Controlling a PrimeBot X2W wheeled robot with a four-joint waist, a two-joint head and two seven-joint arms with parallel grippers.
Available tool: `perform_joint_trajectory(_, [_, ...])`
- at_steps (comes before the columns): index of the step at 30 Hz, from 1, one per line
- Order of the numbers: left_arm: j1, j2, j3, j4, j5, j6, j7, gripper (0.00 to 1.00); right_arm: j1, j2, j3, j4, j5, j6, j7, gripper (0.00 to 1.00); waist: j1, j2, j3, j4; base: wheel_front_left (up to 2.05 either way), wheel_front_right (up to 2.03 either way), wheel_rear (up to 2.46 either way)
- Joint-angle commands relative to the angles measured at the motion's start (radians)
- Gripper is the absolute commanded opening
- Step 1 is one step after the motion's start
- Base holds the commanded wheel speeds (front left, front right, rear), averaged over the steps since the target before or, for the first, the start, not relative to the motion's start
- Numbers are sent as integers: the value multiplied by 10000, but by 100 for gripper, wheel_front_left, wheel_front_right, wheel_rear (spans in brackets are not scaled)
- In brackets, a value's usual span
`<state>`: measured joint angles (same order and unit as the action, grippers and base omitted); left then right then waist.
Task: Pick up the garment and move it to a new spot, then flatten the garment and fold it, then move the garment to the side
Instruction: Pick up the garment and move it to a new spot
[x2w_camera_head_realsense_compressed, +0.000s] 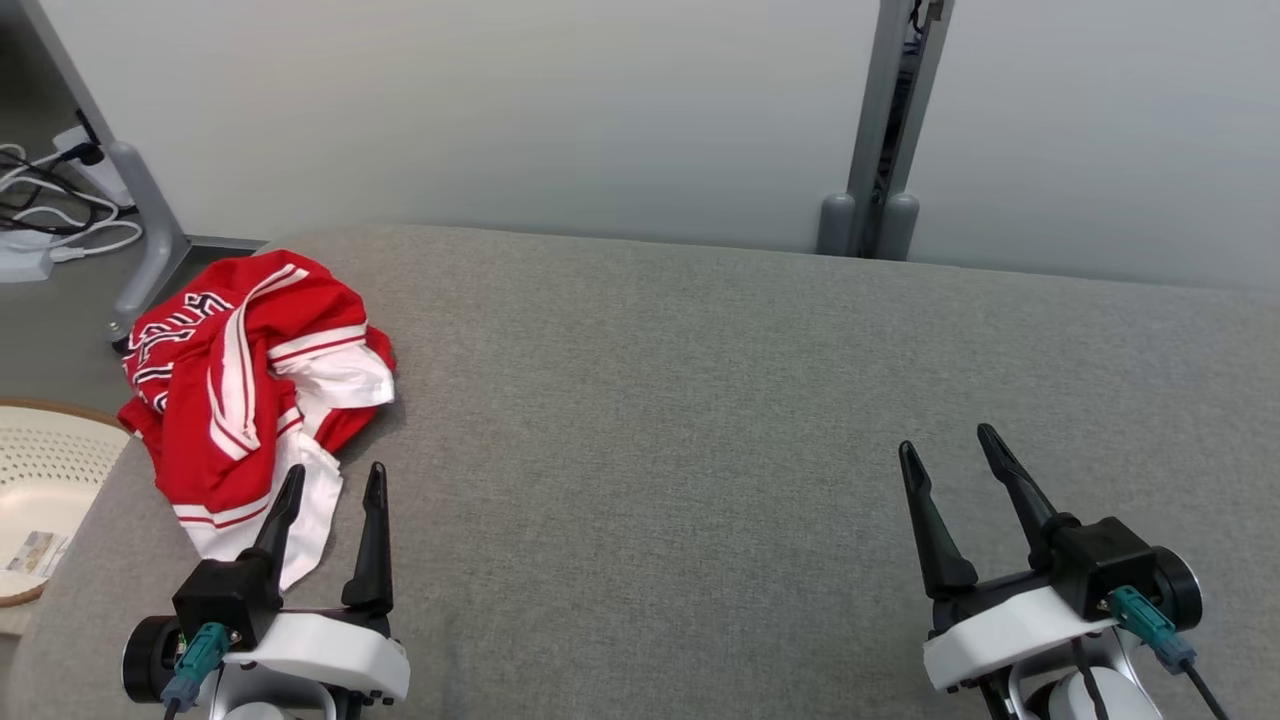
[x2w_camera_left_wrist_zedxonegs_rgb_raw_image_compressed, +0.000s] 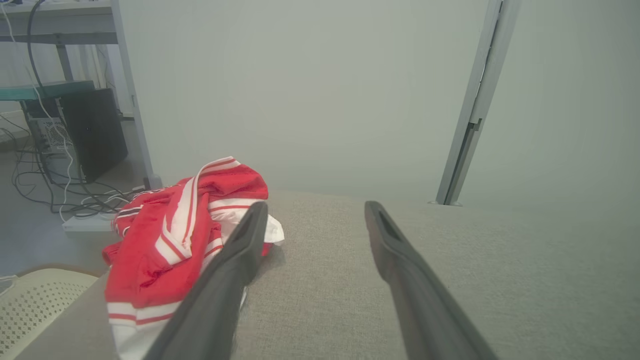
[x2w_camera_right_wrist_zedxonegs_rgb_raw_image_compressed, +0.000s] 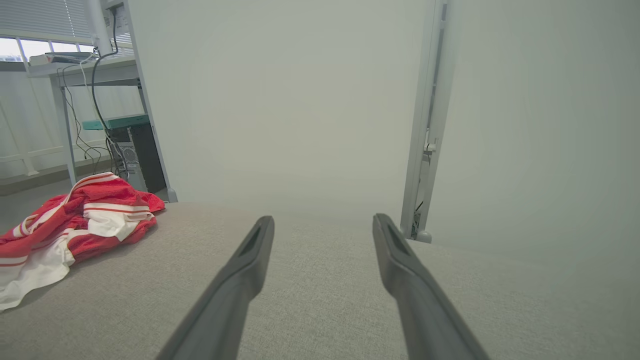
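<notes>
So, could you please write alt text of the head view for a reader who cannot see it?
A crumpled red and white garment lies unheld at the left end of a grey cushion. Both grippers are open at the bottom, the left gripper by the garment's near edge, the right gripper well away from it.

Basket (x2w_camera_head_realsense_compressed: 60, 450) cut by edge; garment (x2w_camera_head_realsense_compressed: 225, 400) lettering unreadable.
</notes>
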<state>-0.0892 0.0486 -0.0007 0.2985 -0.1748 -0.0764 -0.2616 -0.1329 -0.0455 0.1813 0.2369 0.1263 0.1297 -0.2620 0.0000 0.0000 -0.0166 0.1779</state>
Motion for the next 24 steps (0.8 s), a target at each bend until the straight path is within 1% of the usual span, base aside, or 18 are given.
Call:
perform_joint_trajectory(1, [-3, 36, 11, -39, -32, 75, -33, 100, 96, -87, 14, 15, 36, 19, -62, 100, 0, 0, -46, 347, 0, 0, 0])
perform_joint_trajectory(5, [66, 36, -10, -37, -17, 130, -32, 100, 116, -88, 14, 50, 65, 19, -62, 100, 0, 0, -95, 741, 0, 0, 0])
perform_joint_trajectory(14, [182, 35, 91, -60, 86, 182, -34, 100, 180, -88, 46, 64, 124, 19, -53, 100, 0, 0, -147, 1328, 0, 0, 0])
perform_joint_trajectory(24, [201, 33, 231, -49, 175, 224, -32, 100, 207, -89, 35, 98, 166, 19, -53, 100, 0, 0, -194, 1698, 0, 0, 0])
